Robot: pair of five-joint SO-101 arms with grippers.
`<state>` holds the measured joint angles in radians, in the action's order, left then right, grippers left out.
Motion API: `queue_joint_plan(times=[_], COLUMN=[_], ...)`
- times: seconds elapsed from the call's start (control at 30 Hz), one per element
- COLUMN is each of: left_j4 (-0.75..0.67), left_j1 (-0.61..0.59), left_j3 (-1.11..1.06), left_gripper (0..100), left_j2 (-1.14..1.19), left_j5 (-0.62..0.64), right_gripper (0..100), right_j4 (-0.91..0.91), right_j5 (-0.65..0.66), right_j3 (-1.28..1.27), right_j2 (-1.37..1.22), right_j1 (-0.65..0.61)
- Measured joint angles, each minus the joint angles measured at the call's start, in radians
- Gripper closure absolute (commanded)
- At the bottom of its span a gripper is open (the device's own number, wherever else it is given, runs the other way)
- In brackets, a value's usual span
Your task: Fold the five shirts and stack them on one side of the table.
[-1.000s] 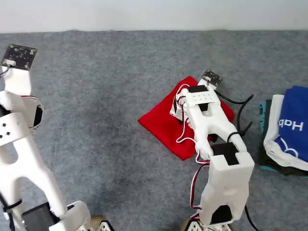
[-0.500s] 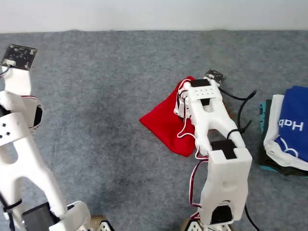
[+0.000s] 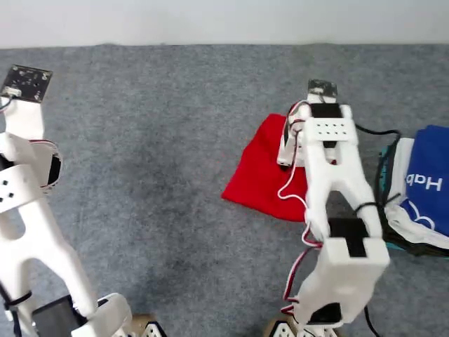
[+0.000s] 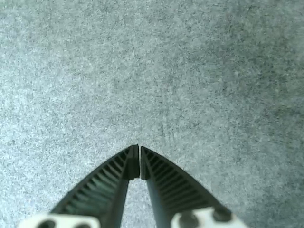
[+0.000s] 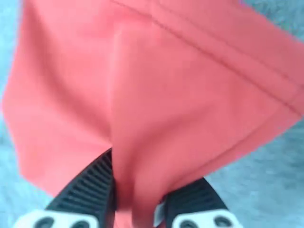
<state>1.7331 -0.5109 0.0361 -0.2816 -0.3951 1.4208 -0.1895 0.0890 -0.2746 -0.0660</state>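
Note:
A folded red shirt lies on the grey table, right of centre, partly under the right arm. In the right wrist view the red shirt hangs between the black fingers, and my right gripper is shut on a fold of it. At the table's right edge sits a stack of folded shirts with a blue one on top. My left gripper is shut on nothing, over bare grey felt at the far left, where the left arm stands.
The grey felt table ends at a white wall along the back. A black cable loops between the right arm and the stack.
My right gripper has shut on the red shirt and lifted it a little. The left arm has stayed still.

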Motion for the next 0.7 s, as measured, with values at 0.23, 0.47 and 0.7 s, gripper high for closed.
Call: queue_joint_plan(times=[0.23, 0.47, 0.7], left_j4=[0.000, 0.000, 0.000], left_j1=[0.000, 0.000, 0.000], left_j3=[0.000, 0.000, 0.000], left_gripper=[99, 99, 99], left_j2=[0.000, 0.000, 0.000], left_j5=[0.000, 0.000, 0.000], right_gripper=[99.0, 99.1, 99.1], right_j4=[0.146, 0.155, 0.071], right_j5=[0.219, 0.400, 0.542], right_j3=[0.000, 0.000, 0.000], right_j2=[0.201, 0.473, 0.589], right_j1=[0.100, 0.299, 0.459])
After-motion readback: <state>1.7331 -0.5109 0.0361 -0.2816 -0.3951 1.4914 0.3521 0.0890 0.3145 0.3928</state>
